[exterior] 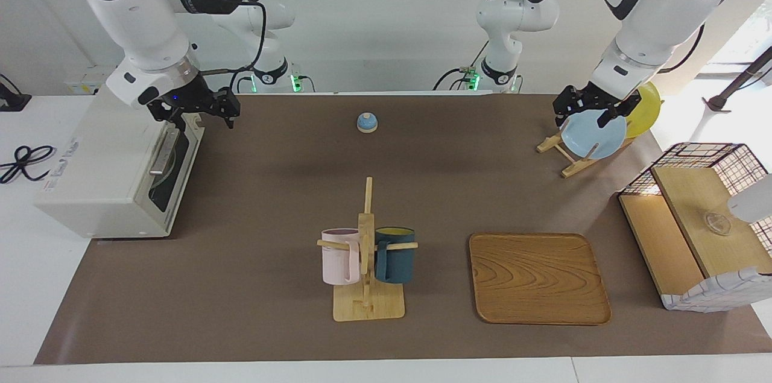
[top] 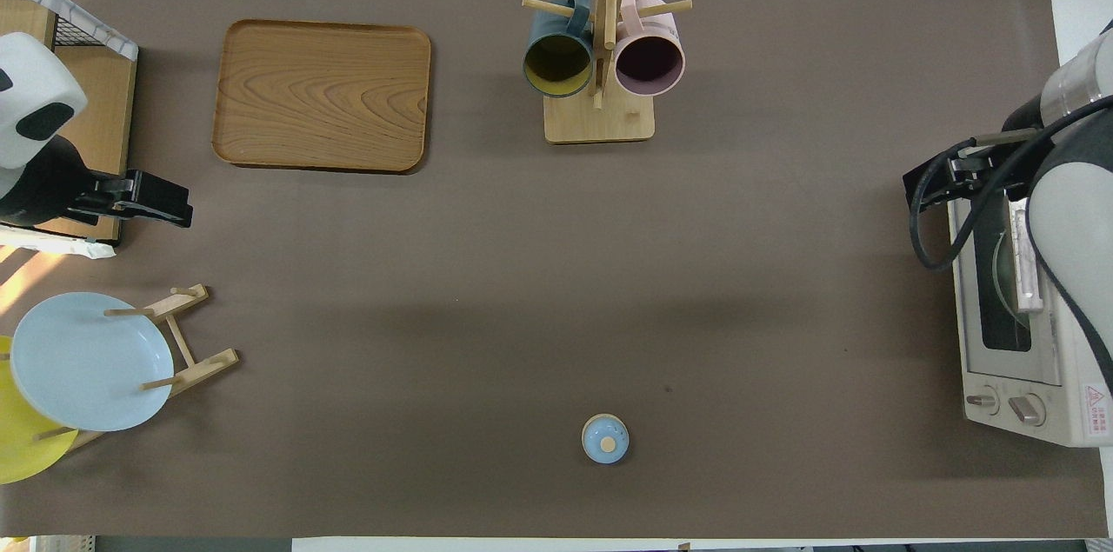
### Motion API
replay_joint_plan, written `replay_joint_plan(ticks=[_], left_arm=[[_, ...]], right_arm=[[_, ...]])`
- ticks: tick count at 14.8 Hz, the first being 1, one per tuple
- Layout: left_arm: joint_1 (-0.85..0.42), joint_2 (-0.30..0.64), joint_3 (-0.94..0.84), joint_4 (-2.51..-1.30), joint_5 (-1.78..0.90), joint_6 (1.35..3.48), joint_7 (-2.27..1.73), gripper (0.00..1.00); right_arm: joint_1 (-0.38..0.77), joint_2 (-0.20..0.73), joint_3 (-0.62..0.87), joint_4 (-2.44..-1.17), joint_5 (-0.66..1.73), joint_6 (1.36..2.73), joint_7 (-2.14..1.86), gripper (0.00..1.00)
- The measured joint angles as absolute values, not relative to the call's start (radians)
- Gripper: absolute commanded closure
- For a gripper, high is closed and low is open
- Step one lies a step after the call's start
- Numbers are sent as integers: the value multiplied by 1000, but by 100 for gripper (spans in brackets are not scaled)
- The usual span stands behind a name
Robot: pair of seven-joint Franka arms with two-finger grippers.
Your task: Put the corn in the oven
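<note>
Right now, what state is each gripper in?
Left gripper: open, empty, over the table between the tray and the blue plate.
Right gripper: open, empty, by the oven.

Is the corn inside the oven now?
The oven has its door shut. Through the dark glass only a curved pale shape shows; no yellow corn is visible, and the rest of the inside is hidden.

Oven (exterior: 114,172) at the right arm's end — tray (exterior: 538,278) toward the left's.
</note>
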State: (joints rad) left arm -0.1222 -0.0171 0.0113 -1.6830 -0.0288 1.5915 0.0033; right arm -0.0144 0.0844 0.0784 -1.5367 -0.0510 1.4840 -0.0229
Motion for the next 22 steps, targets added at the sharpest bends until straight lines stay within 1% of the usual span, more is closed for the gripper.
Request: replay_joint_plan(ticks=[11,14,22], left_arm=[[-122,-17,11,-1683,-29,1592,3,0],[-122,-17,11,-1683,-29,1592,3,0],[-122,-17,11,-1683,-29,1592,3,0]], right_arm=[[-3,74,45,-1526,-50,1471,-23,0],[18,65,28,-1535,-50,1463,-23,0],[20,59,18,-1545,-50,1463,-23,0]])
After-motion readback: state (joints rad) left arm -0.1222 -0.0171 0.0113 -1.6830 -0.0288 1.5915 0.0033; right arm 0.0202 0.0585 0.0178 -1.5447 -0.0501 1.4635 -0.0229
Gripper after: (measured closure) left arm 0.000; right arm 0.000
